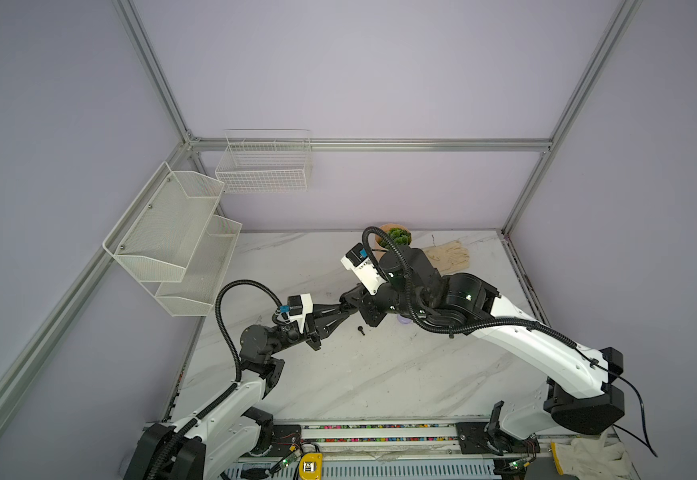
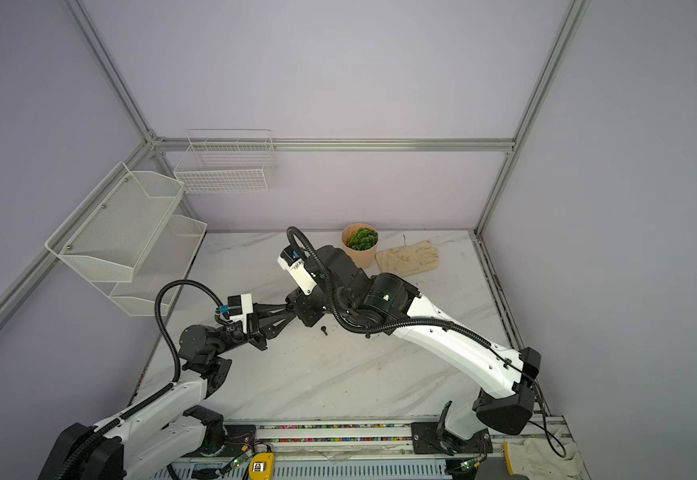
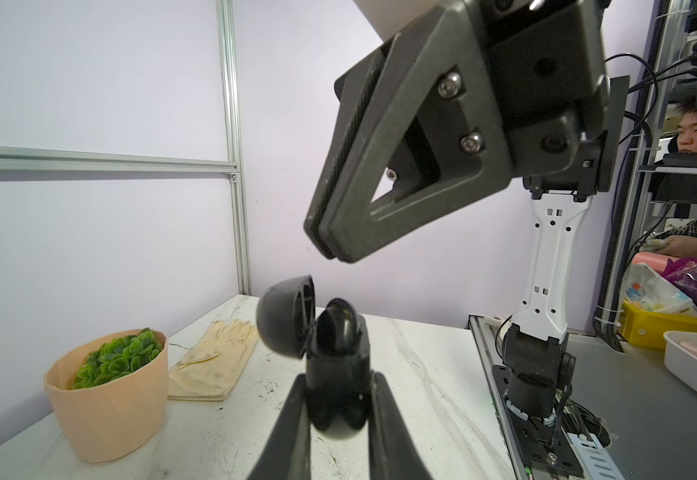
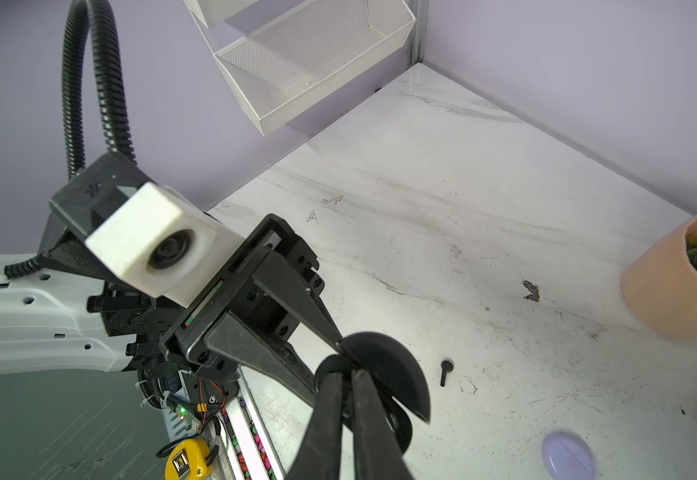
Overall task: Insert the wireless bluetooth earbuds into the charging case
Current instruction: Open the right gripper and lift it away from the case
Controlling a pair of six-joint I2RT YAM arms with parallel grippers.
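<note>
My left gripper [image 3: 338, 388] is shut on a black charging case [image 3: 338, 374], held above the table with its domed lid [image 3: 282, 322] swung open. A glossy black earbud [image 3: 340, 326] stands in the case and sticks out of its top. My right gripper [image 3: 330, 249] hangs just above it, shut, apart from the earbud, with nothing seen between its fingers. In the right wrist view the right gripper [image 4: 344, 372] points at the open case [image 4: 384, 374]. Another black earbud [image 1: 361, 331] [image 4: 445, 371] lies loose on the table beside the grippers. In both top views the case is hidden by the grippers.
A lilac round case [image 4: 567, 457] [image 1: 404, 319] lies shut on the marble table, partly under the right arm. A peach pot with a green plant [image 2: 359, 245] and a cream glove [image 2: 409, 257] sit at the back. White mesh shelves [image 1: 172, 232] hang on the left wall and a wire basket on the back wall.
</note>
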